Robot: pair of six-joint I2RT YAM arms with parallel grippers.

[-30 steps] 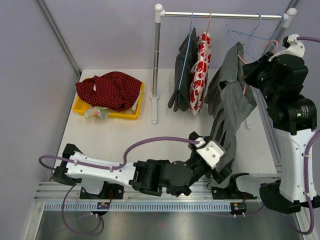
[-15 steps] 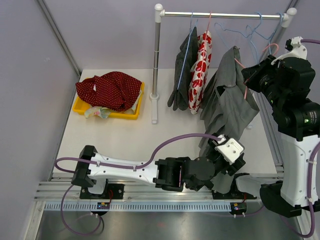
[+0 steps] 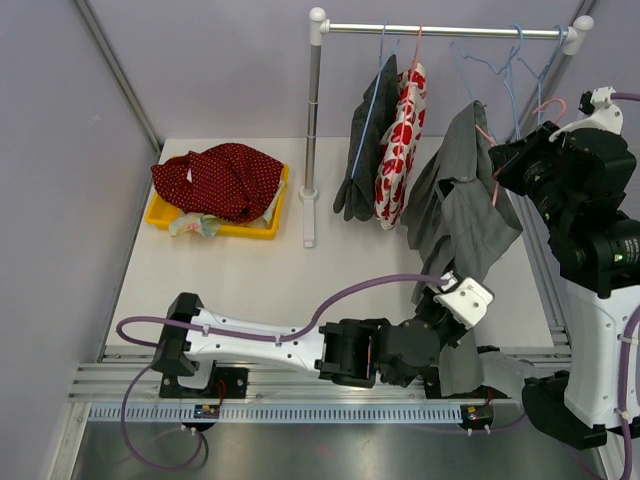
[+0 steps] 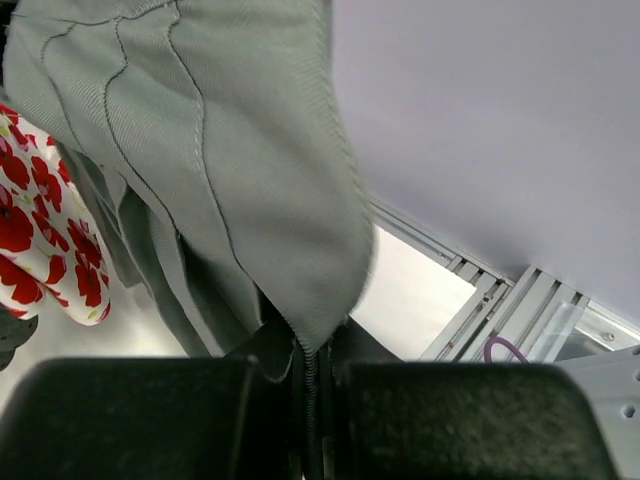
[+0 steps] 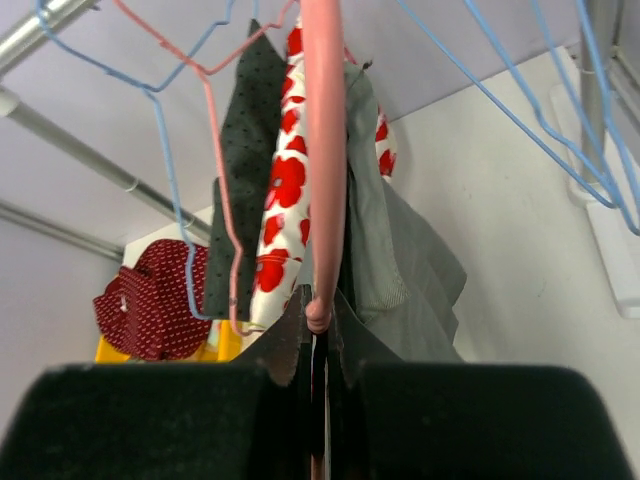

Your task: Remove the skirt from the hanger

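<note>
A grey skirt (image 3: 462, 212) hangs from a pink hanger (image 3: 486, 134) held off the rail and drapes down to the table's near edge. My right gripper (image 3: 507, 166) is shut on the pink hanger (image 5: 322, 150), whose bar runs down between the jaws of that gripper (image 5: 317, 345). My left gripper (image 3: 449, 338) reaches in low from the left. It is shut on the skirt's lower part; in the left wrist view a seamed fold of the skirt (image 4: 230, 170) disappears between the closed jaws of the left gripper (image 4: 312, 400).
The clothes rail (image 3: 440, 31) stands on a post (image 3: 313, 120). A dark grey garment (image 3: 368, 150) and a red-flowered white one (image 3: 398, 140) hang left of the skirt, with empty blue hangers (image 3: 510, 60) nearby. A yellow tray (image 3: 215, 229) holds a red dotted cloth (image 3: 220, 178).
My left gripper slid right along the near edge and went from open to shut on the skirt's lower part. The skirt swung right. The right arm shifted slightly toward the near edge with the hanger.
</note>
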